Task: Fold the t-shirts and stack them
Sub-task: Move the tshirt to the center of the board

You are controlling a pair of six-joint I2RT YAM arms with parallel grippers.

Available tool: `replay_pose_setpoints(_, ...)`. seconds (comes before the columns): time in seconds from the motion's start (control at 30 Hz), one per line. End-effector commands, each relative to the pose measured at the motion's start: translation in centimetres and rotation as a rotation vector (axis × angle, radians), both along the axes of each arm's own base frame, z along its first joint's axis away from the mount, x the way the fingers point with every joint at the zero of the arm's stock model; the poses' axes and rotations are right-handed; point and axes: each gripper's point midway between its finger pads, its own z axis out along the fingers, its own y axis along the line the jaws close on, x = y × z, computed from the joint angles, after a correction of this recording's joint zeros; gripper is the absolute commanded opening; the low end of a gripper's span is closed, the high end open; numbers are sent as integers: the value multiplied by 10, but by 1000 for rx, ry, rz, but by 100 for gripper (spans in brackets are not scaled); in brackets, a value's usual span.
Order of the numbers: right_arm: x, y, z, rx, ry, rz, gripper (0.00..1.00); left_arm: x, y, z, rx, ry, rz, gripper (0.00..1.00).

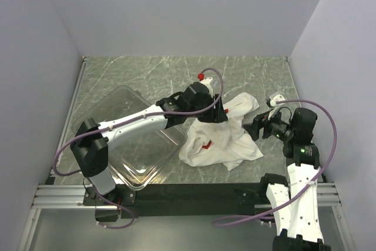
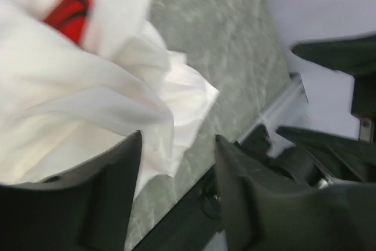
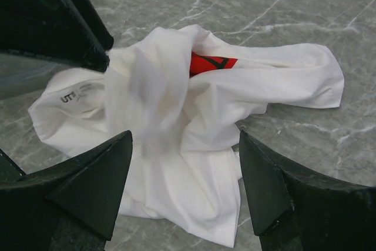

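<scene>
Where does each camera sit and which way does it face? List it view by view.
Top external: above and behind the arms, looking down on table, clear plastic bin, t-shirt; both arms, left hand, right hand show.
Left wrist: on the left arm, facing down over the t-shirt; its own fingers show.
Right wrist: above the table, facing down at the t-shirt; its own fingers show.
Shared: both wrist views show the t-shirt's red print.

in the top view the left hand (image 1: pixel 218 114) covers the upper left part of the t-shirt (image 1: pixel 229 145), and folds hide most of its red print (image 1: pixel 205 144). the left wrist view is blurred and cuts the t-shirt off at its top and left edges. in the right wrist view the grey lettering (image 3: pixel 73 94) on the cloth is too small to read.
</scene>
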Motion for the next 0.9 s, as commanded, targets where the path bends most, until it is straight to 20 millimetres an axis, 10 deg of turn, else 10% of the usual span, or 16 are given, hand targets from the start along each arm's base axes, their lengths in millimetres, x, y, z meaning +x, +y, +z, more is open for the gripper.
replay_pose_setpoints(0.0,5,-4,5,-5,-40,-18,79,32,27,44,44,-165,172,60)
replay_pose_setpoints(0.2,4,-3,4,-2,-35,-10,79,36,118,52,119,-208,487,73)
replay_pose_setpoints(0.4,4,-2,4,-1,-35,-5,79,25,221,-52,202,233,1017,99)
replay_pose_setpoints(0.67,4,-3,4,-2,-39,-7,79,85,271,-72,126,301,1233,87)
replay_pose_setpoints(0.87,3,-2,5,-2,-40,-3,79,127,269,-100,263,351,1198,85)
